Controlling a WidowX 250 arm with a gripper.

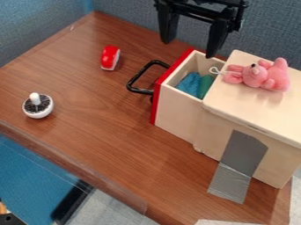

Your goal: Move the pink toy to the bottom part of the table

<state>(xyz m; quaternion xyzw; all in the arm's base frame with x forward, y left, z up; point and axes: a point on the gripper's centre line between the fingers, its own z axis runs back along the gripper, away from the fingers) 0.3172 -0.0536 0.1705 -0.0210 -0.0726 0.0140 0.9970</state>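
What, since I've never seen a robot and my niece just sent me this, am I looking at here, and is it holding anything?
This is one picture, from a fixed camera looking down at a slant. The black machine at the top is a robot arm's gripper, a two-fingered hand. Its fingers are spread apart and hold nothing.

Below is a brown wooden table. On the right stands a pale wooden cabinet, its red-fronted drawer pulled open, with something blue and something green inside. The pink toy lies on the cabinet's top. Farther left are a small red-and-white object and what looks like a round brush.
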